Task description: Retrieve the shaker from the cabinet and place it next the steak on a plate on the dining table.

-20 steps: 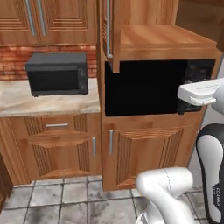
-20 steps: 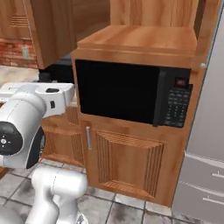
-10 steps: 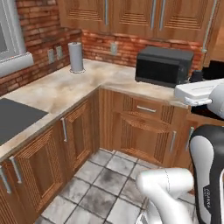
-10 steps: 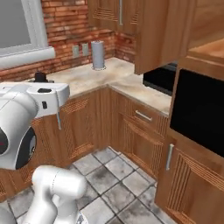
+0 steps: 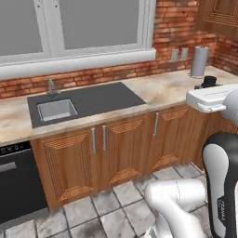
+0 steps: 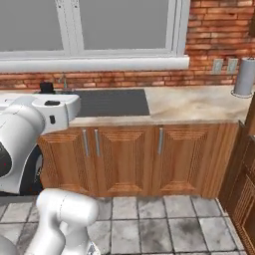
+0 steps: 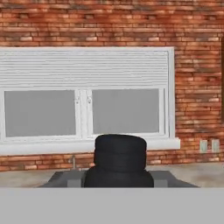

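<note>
The shaker [image 7: 120, 159] between the jaws is black. Beyond it, the wall [image 7: 192, 87] is red-brown brick with pale joints, and the window [image 7: 83, 94] has a white frame and grey panes. The counter [image 5: 158, 93] is beige marbled stone, the sink [image 5: 83, 103] dark grey, the lower cabinets [image 6: 124, 159] brown wood.

The left base view looks forward and down from behind the arm at the sink [image 5: 56, 109], which sits left of centre under the window [image 5: 76, 25]. The right base view faces the same counter [image 6: 199, 102] from farther right, with the sink [image 6: 107, 102] nearer its left side. The hand view looks level at the window [image 7: 85, 94] above the sink, from close range.
</note>
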Available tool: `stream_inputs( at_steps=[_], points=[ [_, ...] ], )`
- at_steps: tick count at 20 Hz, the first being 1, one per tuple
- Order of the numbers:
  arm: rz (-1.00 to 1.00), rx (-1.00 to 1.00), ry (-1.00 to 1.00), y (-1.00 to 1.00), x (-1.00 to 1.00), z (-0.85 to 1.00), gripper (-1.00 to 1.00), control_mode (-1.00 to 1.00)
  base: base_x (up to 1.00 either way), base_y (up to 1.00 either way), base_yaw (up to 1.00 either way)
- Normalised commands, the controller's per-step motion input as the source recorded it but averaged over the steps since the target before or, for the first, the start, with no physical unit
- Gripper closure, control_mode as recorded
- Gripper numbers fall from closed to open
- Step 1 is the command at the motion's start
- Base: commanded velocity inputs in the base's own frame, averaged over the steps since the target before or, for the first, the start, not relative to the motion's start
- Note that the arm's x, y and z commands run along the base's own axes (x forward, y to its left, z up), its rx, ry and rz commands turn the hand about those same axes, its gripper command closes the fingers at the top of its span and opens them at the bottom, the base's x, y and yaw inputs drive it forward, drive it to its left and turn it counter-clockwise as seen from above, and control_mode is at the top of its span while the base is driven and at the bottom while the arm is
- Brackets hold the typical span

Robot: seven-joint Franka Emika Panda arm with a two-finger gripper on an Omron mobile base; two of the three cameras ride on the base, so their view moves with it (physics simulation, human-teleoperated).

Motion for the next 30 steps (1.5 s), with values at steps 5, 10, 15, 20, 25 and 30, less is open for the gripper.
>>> stream_inputs(
  at_steps=[5, 10, 15, 20, 25, 30],
  points=[
    [0.0, 0.0, 0.0, 0.0, 0.0, 0.0, 1.0, 1.0, 0.0, 0.0, 1.0],
    [0.0, 0.0, 0.0, 0.0, 0.0, 0.0, 1.0, 1.0, 0.0, 0.0, 1.0],
    [0.0, 0.0, 0.0, 0.0, 0.0, 0.0, 1.0, 1.0, 0.0, 0.0, 1.0],
    [0.0, 0.0, 0.0, 0.0, 0.0, 0.0, 1.0, 1.0, 0.0, 0.0, 1.0],
    [0.0, 0.0, 0.0, 0.0, 0.0, 0.0, 1.0, 1.0, 0.0, 0.0, 1.0],
    [0.0, 0.0, 0.0, 0.0, 0.0, 0.0, 1.0, 1.0, 0.0, 0.0, 1.0]
  ],
)
